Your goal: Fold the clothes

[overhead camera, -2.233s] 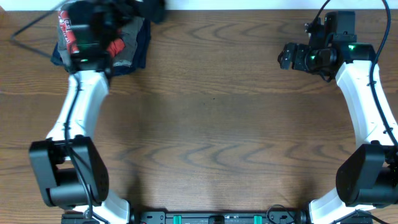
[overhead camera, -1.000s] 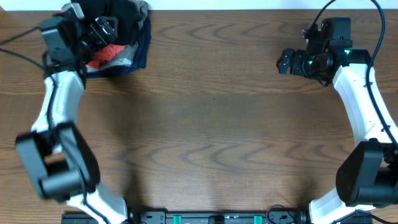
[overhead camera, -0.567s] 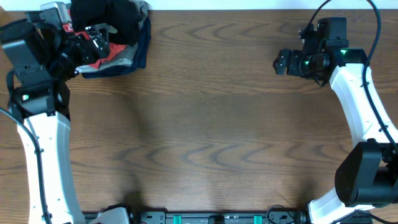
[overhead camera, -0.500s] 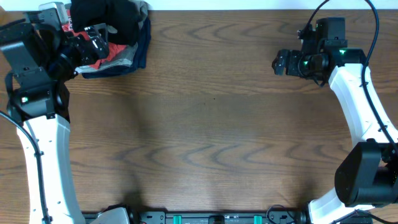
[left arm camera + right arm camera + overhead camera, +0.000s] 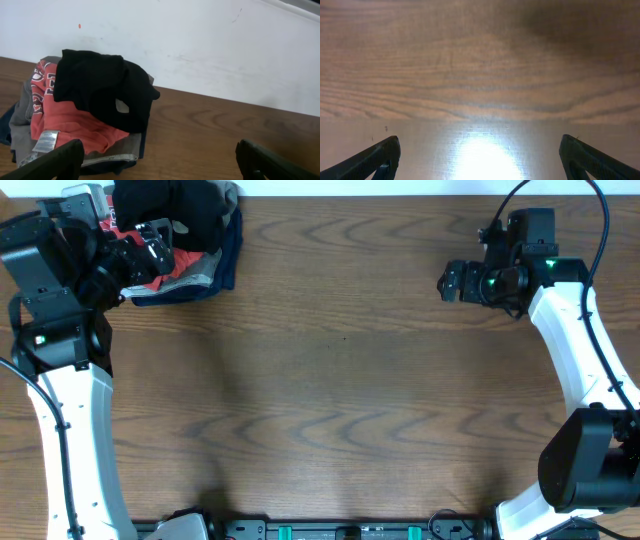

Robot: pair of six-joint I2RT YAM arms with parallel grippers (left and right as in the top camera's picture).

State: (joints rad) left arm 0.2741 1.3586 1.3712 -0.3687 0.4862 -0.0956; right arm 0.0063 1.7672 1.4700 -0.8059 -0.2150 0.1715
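The clothes (image 5: 195, 235) lie in a heap at the table's far left corner: a black garment (image 5: 105, 90) on top, a red one (image 5: 65, 125) under it, then grey and navy layers. My left gripper (image 5: 148, 250) hovers at the heap's left side, pointing at it. It is open, with nothing between its fingers (image 5: 65, 160); in the left wrist view the left gripper (image 5: 160, 167) frames the heap's near edge. My right gripper (image 5: 455, 280) is at the far right over bare wood. The right gripper (image 5: 480, 162) is open and empty.
The brown wooden table (image 5: 340, 380) spreads between the two arms. A white wall (image 5: 200, 45) rises just behind the heap at the table's far edge. A bright glare patch (image 5: 480, 155) lies on the wood under the right gripper.
The left arm has swung from over the heap out to its left and then stopped. The right gripper crept slightly left. Both have been still for the last half second.
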